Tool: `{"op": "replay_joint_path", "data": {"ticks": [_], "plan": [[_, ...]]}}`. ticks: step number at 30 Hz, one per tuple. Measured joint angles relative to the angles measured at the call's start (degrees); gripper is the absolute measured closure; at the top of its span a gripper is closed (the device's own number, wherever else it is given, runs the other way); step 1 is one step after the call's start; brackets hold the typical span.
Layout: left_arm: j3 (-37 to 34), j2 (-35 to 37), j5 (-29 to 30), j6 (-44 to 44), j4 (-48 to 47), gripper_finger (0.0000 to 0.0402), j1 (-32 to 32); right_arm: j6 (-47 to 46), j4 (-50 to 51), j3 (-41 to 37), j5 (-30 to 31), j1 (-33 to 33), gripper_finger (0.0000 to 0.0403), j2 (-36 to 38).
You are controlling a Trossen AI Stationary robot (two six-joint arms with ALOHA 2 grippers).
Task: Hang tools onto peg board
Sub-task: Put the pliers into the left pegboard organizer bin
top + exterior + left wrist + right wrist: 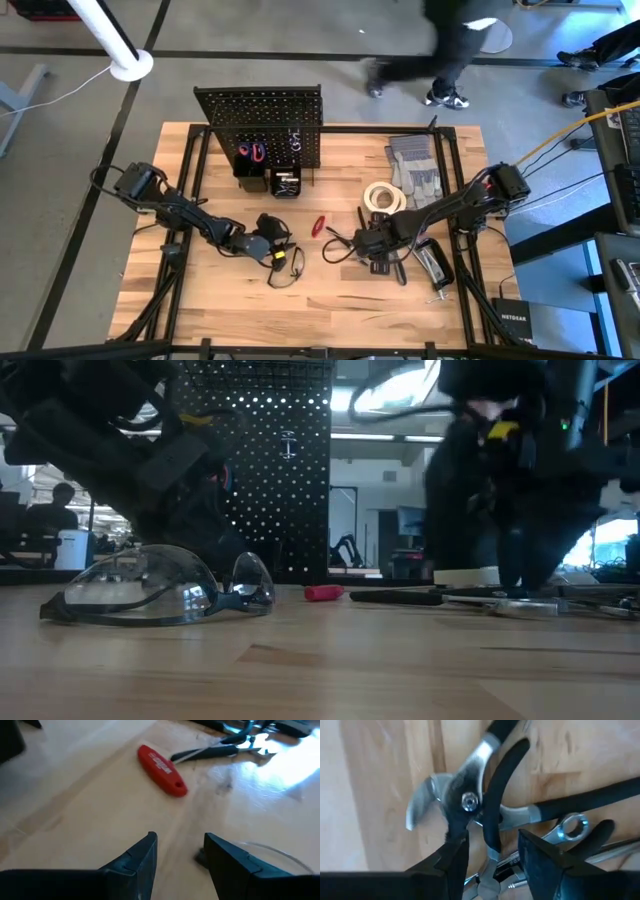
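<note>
A: Which arm is nearer the steel-bladed, black-handled shears [470, 795]?

B: The right hand [375, 243] hovers right over them on the wooden table [330, 300], fingers spread and pinching nothing. The pivot lies just ahead of the fingertips; the handles trail away across a silver ring spanner [570, 827].

A: And the left?

B: The left hand [268, 245], also spread and empty, sits by the clear safety glasses [150, 585], facing the small red-handled tool [161, 770].

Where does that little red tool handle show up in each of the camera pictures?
High view: red handle at table centre, between the two arms.
Low view: lying just right of the peg board.
Left wrist view: ahead of the open left tool.
Right wrist view: not in it.
Shared landmark: the peg board.
</note>
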State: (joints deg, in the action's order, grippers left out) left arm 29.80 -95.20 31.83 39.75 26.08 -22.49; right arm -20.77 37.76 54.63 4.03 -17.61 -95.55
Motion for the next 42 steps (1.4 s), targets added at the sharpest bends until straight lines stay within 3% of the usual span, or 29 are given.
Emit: {"op": "replay_joint_path", "data": {"ticks": [5,13,20,23,26,29,34,39,42], "plan": [[0.0,0.0,-0.15,0.87,0.03,0.0251,-1.64,0.16,0.31,0.02,0.66,-0.02,0.025,-3.11],[0.0,0.2,-1.44,-3.99,0.04,0.0251,-1.87,0.23,5.2,1.45,2.57,-0.04,0.0368,-2.34],[0.0,0.22,-5.25,-9.97,-0.08,0.0251,-2.4,0.66,9.51,6.76,6.64,-0.02,0.0358,2.68],[0.0,0.46,-4.51,-12.72,0.15,0.0251,-1.81,3.4,4.49,7.56,8.4,0.02,0.0359,4.63],[0.52,1.53,-4.19,-15.21,0.14,0.0251,-0.81,10.85,-6.59,7.56,8.44,0.1,0.0364,4.99],[1.64,2.95,-4.14,-15.45,-0.13,0.0251,-0.65,18.84,-19.63,7.56,3.8,1.93,0.0365,4.98],[2.91,8.01,-4.15,-13.84,-0.86,0.0251,-2.54,24.22,-34.41,7.58,-6.95,5.88,0.0365,4.94],[4.08,13.96,-3.08,-13.09,-5.74,0.0251,-4.61,29.29,-40.68,7.58,-15.11,7.26,0.0365,4.38],[6.31,17.14,-2.76,-13.39,-11.64,0.0251,-5.98,29.92,-40.47,7.56,-16.26,8.06,0.0365,3.55]]}}
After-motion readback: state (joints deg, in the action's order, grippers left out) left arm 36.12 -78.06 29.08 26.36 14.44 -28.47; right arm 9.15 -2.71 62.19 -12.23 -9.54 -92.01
